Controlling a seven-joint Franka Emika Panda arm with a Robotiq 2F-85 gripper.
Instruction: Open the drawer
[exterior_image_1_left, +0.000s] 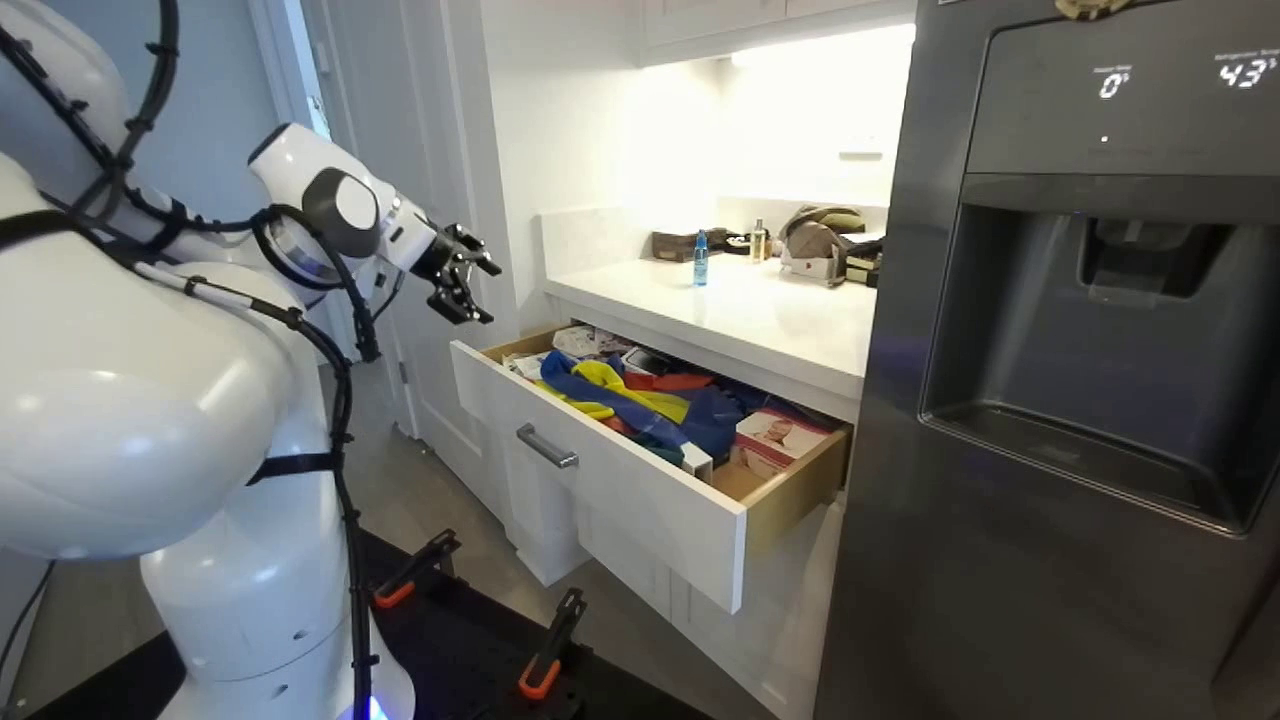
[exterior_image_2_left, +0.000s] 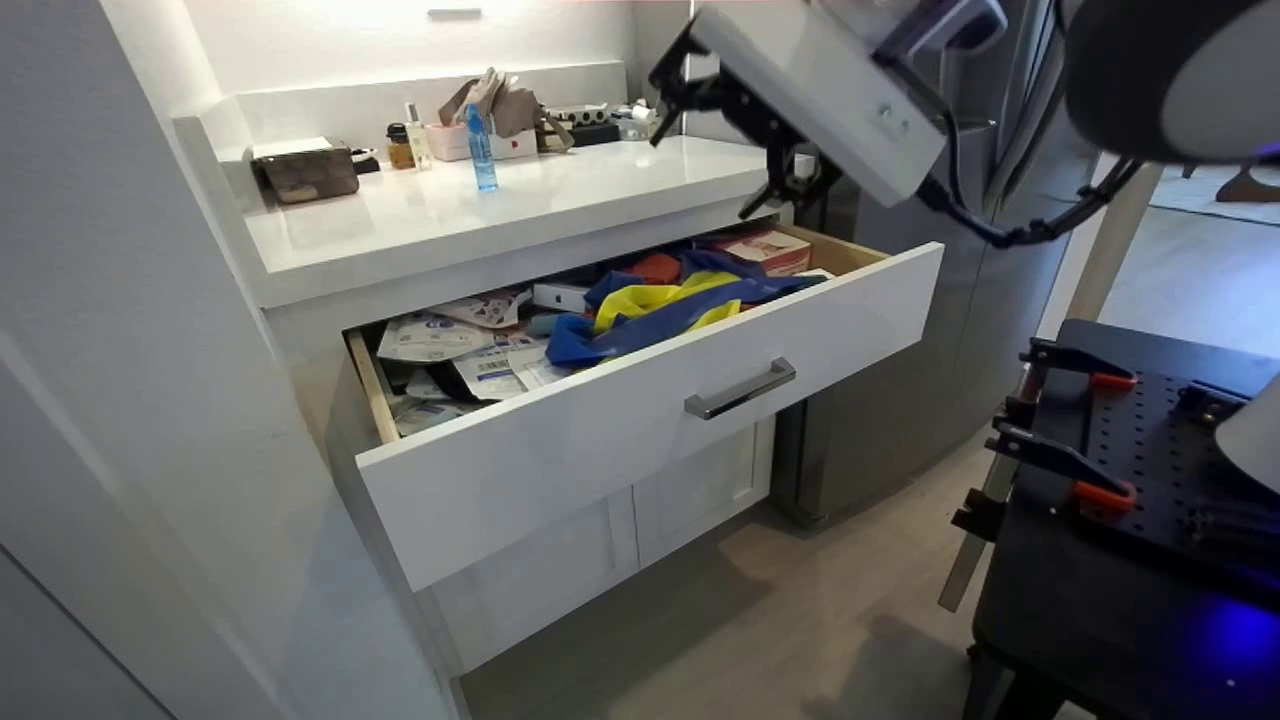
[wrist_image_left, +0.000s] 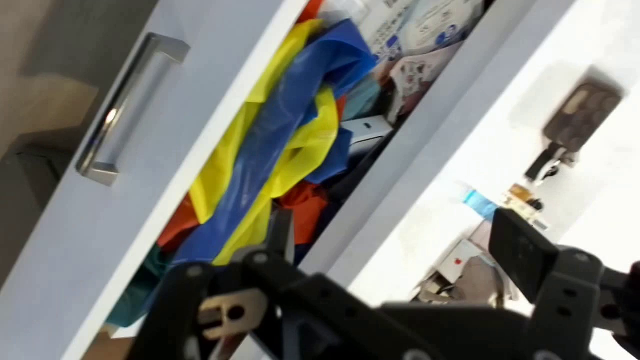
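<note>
The drawer (exterior_image_1_left: 640, 480) is pulled well out in both exterior views; its white front (exterior_image_2_left: 560, 450) stands away from the cabinet. Its silver bar handle (exterior_image_1_left: 546, 446) is free, and shows in an exterior view (exterior_image_2_left: 740, 389) and in the wrist view (wrist_image_left: 112, 115). Light wood sides and colourful contents show: blue and yellow bands (wrist_image_left: 280, 125), packets and boxes. My gripper (exterior_image_1_left: 488, 292) is open and empty, above the drawer and apart from the handle. In the wrist view its fingers (wrist_image_left: 395, 220) are wide apart with nothing between them.
A white counter (exterior_image_1_left: 720, 310) above the drawer holds a blue bottle (exterior_image_2_left: 481, 150), a brown case (exterior_image_2_left: 310, 174) and a bag (exterior_image_1_left: 815, 240). A dark refrigerator (exterior_image_1_left: 1000, 560) stands beside the cabinet. White doors (exterior_image_2_left: 700, 490) are below. The robot's black table (exterior_image_2_left: 1060, 570) has orange-tipped clamps.
</note>
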